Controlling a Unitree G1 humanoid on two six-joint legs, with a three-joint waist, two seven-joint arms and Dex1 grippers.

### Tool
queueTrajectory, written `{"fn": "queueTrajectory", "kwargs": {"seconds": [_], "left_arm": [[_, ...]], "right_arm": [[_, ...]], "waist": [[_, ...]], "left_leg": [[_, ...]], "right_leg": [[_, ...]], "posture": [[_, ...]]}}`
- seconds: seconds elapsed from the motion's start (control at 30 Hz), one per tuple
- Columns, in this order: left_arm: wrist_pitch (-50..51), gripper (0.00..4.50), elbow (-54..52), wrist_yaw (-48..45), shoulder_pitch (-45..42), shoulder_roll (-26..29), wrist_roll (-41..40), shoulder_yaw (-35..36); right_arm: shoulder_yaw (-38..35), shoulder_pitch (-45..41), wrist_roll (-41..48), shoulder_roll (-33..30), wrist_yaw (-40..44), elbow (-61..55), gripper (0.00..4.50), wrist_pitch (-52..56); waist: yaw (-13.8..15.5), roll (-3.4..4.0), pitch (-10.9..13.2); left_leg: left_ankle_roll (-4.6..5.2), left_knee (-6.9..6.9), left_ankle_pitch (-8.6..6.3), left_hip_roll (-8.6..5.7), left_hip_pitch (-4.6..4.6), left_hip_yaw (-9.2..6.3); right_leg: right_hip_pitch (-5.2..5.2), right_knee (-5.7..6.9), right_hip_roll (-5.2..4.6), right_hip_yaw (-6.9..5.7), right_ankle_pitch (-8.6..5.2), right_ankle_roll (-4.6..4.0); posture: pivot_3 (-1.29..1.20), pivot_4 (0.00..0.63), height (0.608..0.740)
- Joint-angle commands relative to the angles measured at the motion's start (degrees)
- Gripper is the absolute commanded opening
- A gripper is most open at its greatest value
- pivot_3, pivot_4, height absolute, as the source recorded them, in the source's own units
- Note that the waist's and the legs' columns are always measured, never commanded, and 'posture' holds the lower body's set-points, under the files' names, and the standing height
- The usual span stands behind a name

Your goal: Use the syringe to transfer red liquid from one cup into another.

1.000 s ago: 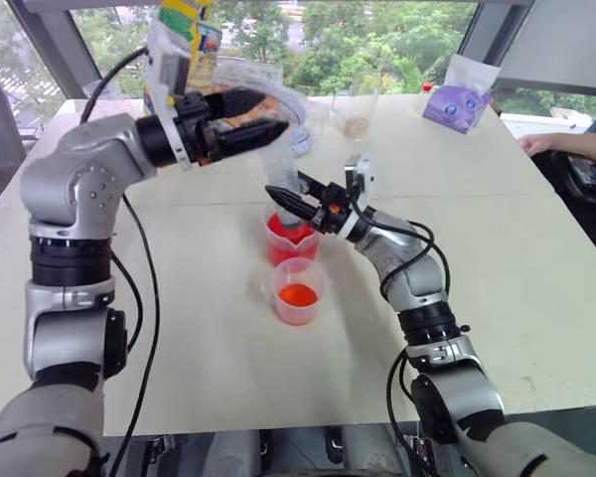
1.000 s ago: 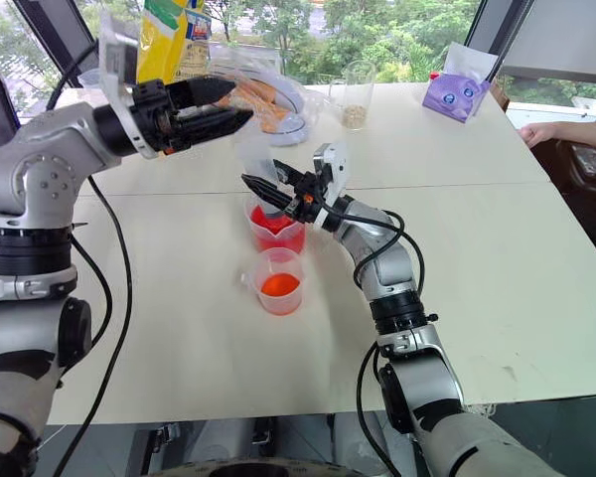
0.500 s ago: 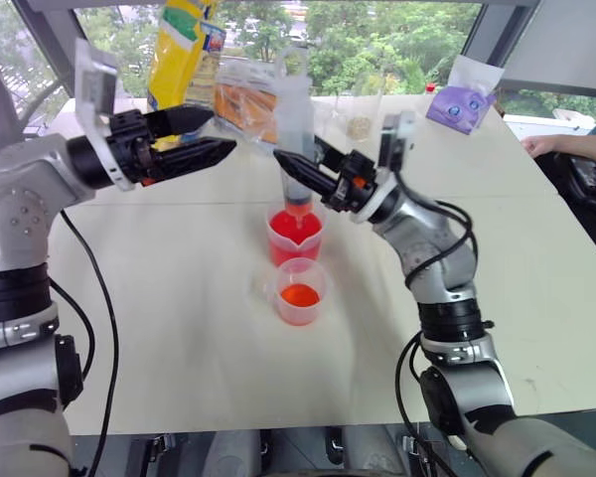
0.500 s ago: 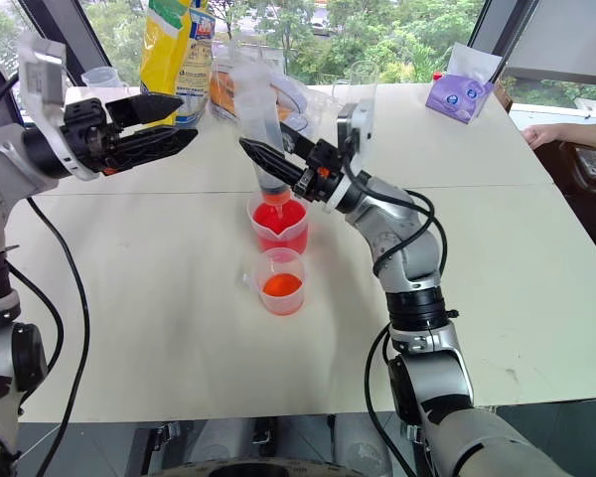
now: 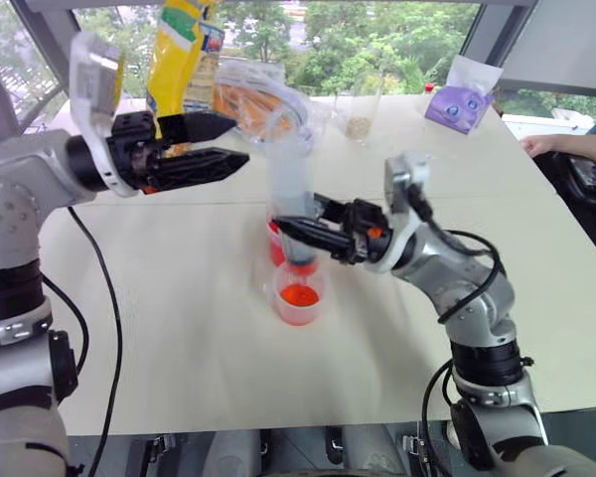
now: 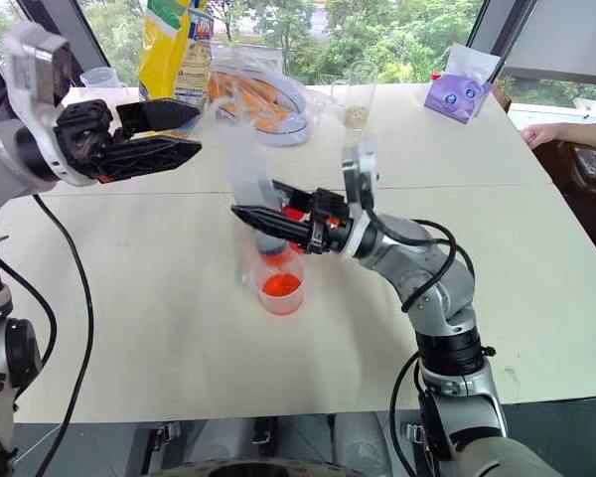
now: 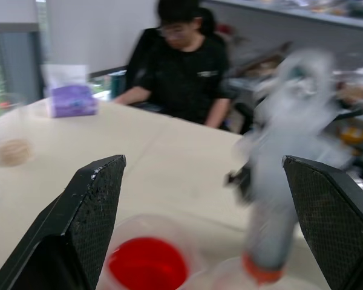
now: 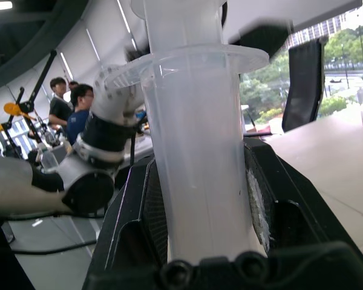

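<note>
My right gripper (image 5: 300, 231) is shut on the syringe (image 5: 290, 184), a thick clear barrel held nearly upright. Its orange-red tip hangs just over the shorter cup (image 5: 300, 295), which holds orange-red liquid (image 5: 299, 295). The taller cup (image 6: 294, 215) of red liquid stands right behind it, mostly hidden by the gripper. In the right wrist view the black fingers (image 8: 139, 223) clamp the barrel (image 8: 196, 163) from both sides. My left gripper (image 5: 240, 139) stays open and empty in the air, up and to the left of the cups. The left wrist view looks down on the red cup (image 7: 146, 264) and the blurred syringe (image 7: 272, 205).
At the table's far side stand a yellow bag (image 5: 179, 50), a clear packet with orange contents (image 5: 258, 99), a clear cup with beige grains (image 5: 356, 114) and a purple box (image 5: 457, 104). A person's hand (image 5: 551, 144) rests at the right edge; a person in black (image 7: 181, 66) sits beyond.
My right gripper lifted the syringe out of the taller cup and carried it nearer, over the shorter cup. The left gripper drew back a little and stayed open.
</note>
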Motion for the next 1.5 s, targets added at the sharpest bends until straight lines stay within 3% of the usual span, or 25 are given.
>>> {"fn": "queueTrajectory", "kwargs": {"seconds": [0.03, 0.33, 0.67, 0.77, 0.97, 1.0, 1.5], "left_arm": [[2.7, 4.27, -2.7, -0.5, -1.4, 1.6, -4.9, 2.2], [5.8, 4.27, -4.5, 1.3, -1.4, 1.8, -10.9, 2.2], [4.5, 4.27, -5.1, 3.7, -1.6, -1.6, -9.9, -1.9], [4.5, 3.37, -5.1, 4.6, -1.8, -2.5, -10.3, -2.2], [4.8, 0.31, -4.7, 5.1, -2.1, -3.0, -10.9, -2.1], [4.9, 0.05, -4.7, 5.1, -2.1, -3.0, -10.9, -2.1], [2.7, 0.05, -7.0, 1.6, 2.1, -2.7, -6.0, -6.5]], "right_arm": [[0.6, 0.4, -1.7, -0.1, 1.3, -0.4, 1.39, -3.2], [1.0, 0.6, -3.5, 0.2, 1.9, 0.9, 1.39, -5.3], [1.0, -0.1, -3.7, 0.0, 1.8, 1.5, 1.39, -5.7], [1.0, -0.1, -3.8, -0.1, 1.7, 1.4, 1.39, -5.6], [1.5, 0.5, -3.9, 0.2, 1.6, 1.0, 1.39, -5.5], [1.5, 0.6, -3.9, 0.2, 1.6, 0.9, 1.39, -5.4], [-0.1, -1.8, -1.9, 0.2, 0.2, -1.2, 1.39, -3.8]], "waist": [[-0.1, 0.0, 0.0], [0.1, 0.0, 0.0], [0.0, 0.0, 0.0], [0.1, 0.0, 0.0], [0.0, 0.0, 0.0], [0.0, 0.0, 0.0], [0.0, 0.0, 0.0]], "left_leg": [[0.0, 0.0, 0.0, 0.01, 0.0, -0.01], [-0.01, 0.0, 0.0, 0.01, 0.0, -0.03], [-0.01, 0.01, 0.01, 0.0, 0.0, -0.02], [-0.01, 0.01, 0.01, 0.0, 0.01, -0.03], [-0.01, 0.01, 0.01, 0.0, 0.0, -0.02], [-0.01, 0.01, 0.01, 0.0, 0.01, -0.03], [-0.01, 0.01, 0.01, 0.0, 0.0, -0.02]], "right_leg": [[0.0, 0.0, 0.02, 0.0, 0.0, 0.0], [0.01, 0.0, 0.03, 0.0, 0.0, 0.0], [0.01, 0.0, 0.02, 0.0, 0.0, 0.0], [0.01, 0.0, 0.03, 0.0, 0.0, 0.0], [0.01, 0.0, 0.03, 0.0, 0.0, 0.0], [0.01, 0.0, 0.03, 0.0, 0.0, 0.0], [0.01, 0.0, 0.03, 0.0, 0.0, -0.01]], "posture": [[0.0, 0.15, 0.74], [0.0, 0.15, 0.74], [0.0, 0.15, 0.74], [0.0, 0.15, 0.74], [0.0, 0.15, 0.74], [0.0, 0.15, 0.74], [0.0, 0.15, 0.74]]}}
